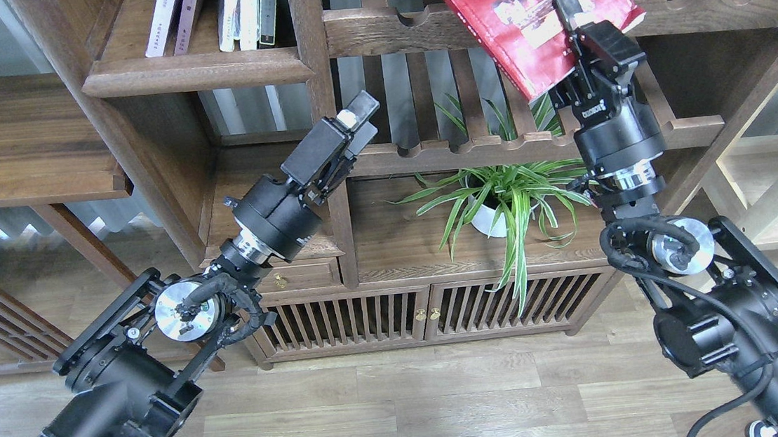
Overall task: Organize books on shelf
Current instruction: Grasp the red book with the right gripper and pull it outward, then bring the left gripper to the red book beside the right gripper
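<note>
Right tool (572, 16): clenched on the red book (519, 10), holding it tilted in the air before the upper slatted rail (400, 29), above the potted plant (507, 197). Left tool (360, 117): carries nothing, raised beside the cabinet post (320, 76); finger state cannot be told.

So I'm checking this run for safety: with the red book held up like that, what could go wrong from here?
1. The right gripper pinches the red book near the middle of its lower edge, and the book hangs tilted; it may pivot or slip out.
2. The book overlaps the scalloped rail in view; a corner could catch the slats.
3. A dropped book might hit the potted plant below.
</note>
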